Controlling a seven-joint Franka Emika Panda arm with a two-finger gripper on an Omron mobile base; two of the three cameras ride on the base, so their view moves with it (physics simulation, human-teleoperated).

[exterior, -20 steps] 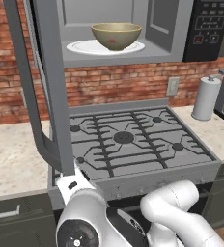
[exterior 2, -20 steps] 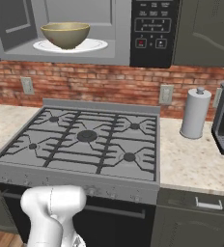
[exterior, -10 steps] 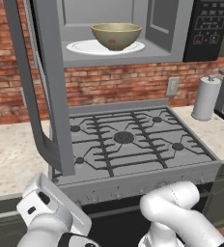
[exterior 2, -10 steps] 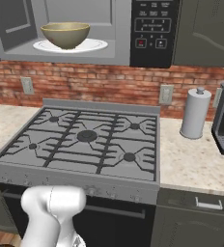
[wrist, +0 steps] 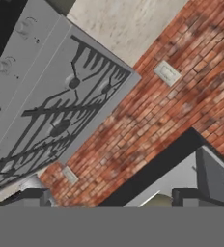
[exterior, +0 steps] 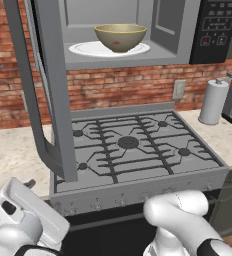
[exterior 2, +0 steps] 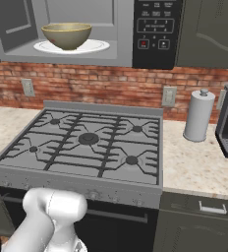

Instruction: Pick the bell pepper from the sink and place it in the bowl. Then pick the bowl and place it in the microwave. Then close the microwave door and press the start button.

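The bowl (exterior: 120, 37) sits on the white turntable plate (exterior: 88, 49) inside the microwave (exterior 2: 86, 29), its door (exterior: 43, 90) swung open at left, while the gripper's (wrist: 109, 197) fingertips stand spread apart.

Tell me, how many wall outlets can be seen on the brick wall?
2: one outlet left of the stove, one outlet to its right, near the paper towel roll. Others may be hidden.
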